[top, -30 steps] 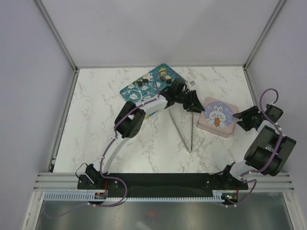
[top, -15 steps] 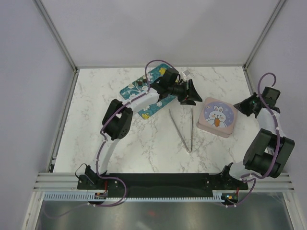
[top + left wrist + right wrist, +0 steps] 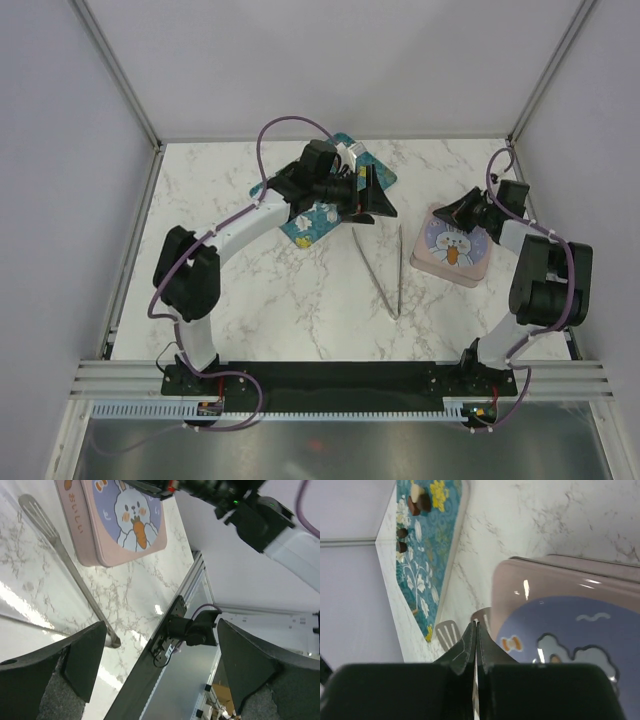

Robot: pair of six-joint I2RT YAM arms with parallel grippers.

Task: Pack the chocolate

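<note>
1. The left claw point(image 3: 161, 630) gapes wide, holding nothing, above the desk point(image 3: 140, 592).
2. The right claw point(image 3: 475, 630) is pinched shut and empty, by the pink tin's point(image 3: 560, 590) edge.
3. The chocolate point(image 3: 417, 502) sits on the teal tray point(image 3: 442, 555), well beyond the right claw's tip.

Your count: four kinds of thing.
Ahead of your right gripper point(image 3: 475, 626), five small rounded chocolate pieces point(image 3: 423, 502) show, four dark brown and one cream, on one teal flower-painted tray point(image 3: 427, 570); add one pink square tin point(image 3: 560, 595) and one pair of long metal tongs point(image 3: 75, 577).
</note>
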